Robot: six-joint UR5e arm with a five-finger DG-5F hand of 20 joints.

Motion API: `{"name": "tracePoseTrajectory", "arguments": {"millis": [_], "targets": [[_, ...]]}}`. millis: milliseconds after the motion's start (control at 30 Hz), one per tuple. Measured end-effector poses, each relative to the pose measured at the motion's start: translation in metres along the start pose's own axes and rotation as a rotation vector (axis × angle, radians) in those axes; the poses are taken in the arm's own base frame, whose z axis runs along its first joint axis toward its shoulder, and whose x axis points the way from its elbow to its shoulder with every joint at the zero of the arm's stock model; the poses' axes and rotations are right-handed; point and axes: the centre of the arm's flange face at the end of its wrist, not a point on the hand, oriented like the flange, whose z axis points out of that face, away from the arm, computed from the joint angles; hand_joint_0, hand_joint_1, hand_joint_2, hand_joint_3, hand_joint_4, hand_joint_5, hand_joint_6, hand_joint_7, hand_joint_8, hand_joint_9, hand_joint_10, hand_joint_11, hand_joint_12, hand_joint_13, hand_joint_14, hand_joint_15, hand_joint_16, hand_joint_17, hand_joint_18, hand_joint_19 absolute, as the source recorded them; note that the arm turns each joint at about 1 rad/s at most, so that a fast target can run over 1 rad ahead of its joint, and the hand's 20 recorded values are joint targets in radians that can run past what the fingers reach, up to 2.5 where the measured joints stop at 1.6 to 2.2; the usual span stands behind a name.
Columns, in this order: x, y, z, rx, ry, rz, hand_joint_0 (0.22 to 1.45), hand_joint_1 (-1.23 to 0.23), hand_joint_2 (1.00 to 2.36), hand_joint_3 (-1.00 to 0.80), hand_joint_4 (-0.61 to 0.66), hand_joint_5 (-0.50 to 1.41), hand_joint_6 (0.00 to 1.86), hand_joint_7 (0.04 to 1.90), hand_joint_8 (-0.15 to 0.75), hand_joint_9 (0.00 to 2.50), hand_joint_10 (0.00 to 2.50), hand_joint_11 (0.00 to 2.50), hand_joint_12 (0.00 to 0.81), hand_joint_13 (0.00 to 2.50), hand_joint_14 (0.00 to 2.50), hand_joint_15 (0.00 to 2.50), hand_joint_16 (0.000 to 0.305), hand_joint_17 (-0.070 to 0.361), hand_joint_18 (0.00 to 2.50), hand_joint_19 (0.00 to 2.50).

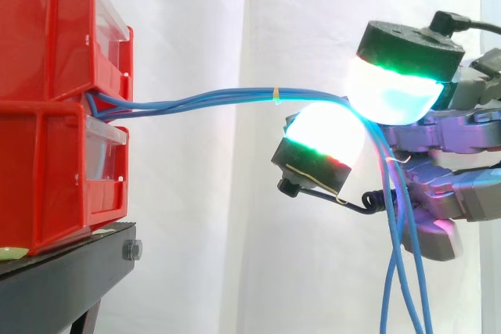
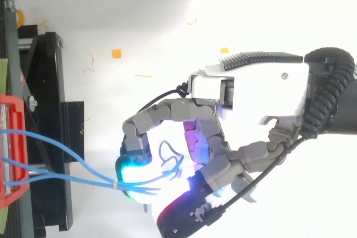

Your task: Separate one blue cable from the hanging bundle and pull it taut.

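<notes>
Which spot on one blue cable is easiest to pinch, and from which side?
Probably the stretch between the red bins and the yellow tie, where the blue cables fan apart. The outermost strand bows away from the rest, so the hand coming from that open side could pinch it alone.

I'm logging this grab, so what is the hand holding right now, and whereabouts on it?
The hand pinches the blue cables between its fingers, just past the yellow tie, where they turn downward. Several cables seem caught, not one.
</notes>
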Motion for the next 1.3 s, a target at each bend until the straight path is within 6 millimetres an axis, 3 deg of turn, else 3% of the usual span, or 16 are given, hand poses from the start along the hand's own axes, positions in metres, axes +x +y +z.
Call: {"name": "tracePoseTrajectory", "arguments": {"millis": [67,133,267,367,567,633,733,867,1000,1300], "targets": [[0.0,-0.0001,0.0001,0.0,0.0,0.0,0.78,-0.91,1.01,-0.34,-0.05,0.15,0.5,1.26,0.098,2.01,0.02,0.52,0.265,1.49,0.02,0.8,0.04,0.09,1.06,0.82],[0.0,-0.0004,0.0001,0.001,0.0,0.0,0.76,-0.97,1.0,-0.5,-0.05,0.15,0.5,1.26,0.092,2.01,0.02,0.51,0.26,1.49,0.02,0.8,0.04,0.089,1.07,0.8],[-0.0002,-0.0003,-0.0003,0.003,0.0,0.0,0.57,-0.94,1.0,-0.5,-0.04,0.15,0.5,1.24,0.09,2.01,0.02,0.48,0.266,1.5,0.02,0.79,0.041,0.093,1.08,0.79],[-0.0001,-0.0011,-0.001,0.01,0.002,-0.001,0.5,-0.83,1.0,-0.5,-0.01,0.15,0.5,1.24,0.09,2.03,0.02,0.46,0.274,1.52,0.02,0.77,0.046,0.103,1.11,0.76],[0.0,-0.0019,-0.0017,0.018,0.004,-0.002,0.48,-0.46,1.0,-0.5,0.06,0.15,0.5,1.34,0.112,2.03,0.02,0.44,0.284,1.52,0.02,0.76,0.053,0.118,1.07,0.78],[0.0,-0.0019,-0.0018,0.019,0.004,-0.003,0.5,-0.45,1.0,-0.49,0.06,0.15,0.5,1.37,0.119,2.02,0.02,0.47,0.284,1.5,0.02,0.77,0.053,0.118,1.04,0.79],[0.0,-0.0019,-0.0018,0.019,0.004,-0.003,0.53,-0.53,1.01,-0.37,0.06,0.16,0.5,1.37,0.126,2.05,0.02,0.44,0.301,1.53,0.02,0.73,0.06,0.134,1.11,0.74],[0.0001,-0.0019,-0.0019,0.019,0.005,-0.004,0.62,-0.72,1.0,-0.43,0.01,0.16,0.5,1.34,0.084,2.01,0.02,0.47,0.251,1.47,0.02,0.79,0.046,0.103,0.98,0.83],[0.0001,-0.0018,-0.0019,0.019,0.005,-0.004,0.71,-0.7,1.01,-0.43,0.0,0.15,0.5,1.32,0.066,2.04,0.02,0.47,0.253,1.48,0.02,0.79,0.043,0.096,1.01,0.83],[0.0001,-0.002,-0.0018,0.019,0.004,-0.004,0.74,-0.8,1.02,-0.23,-0.03,0.15,0.5,1.29,0.08,2.04,0.02,0.48,0.257,1.48,0.02,0.79,0.042,0.094,1.0,0.82]]}}
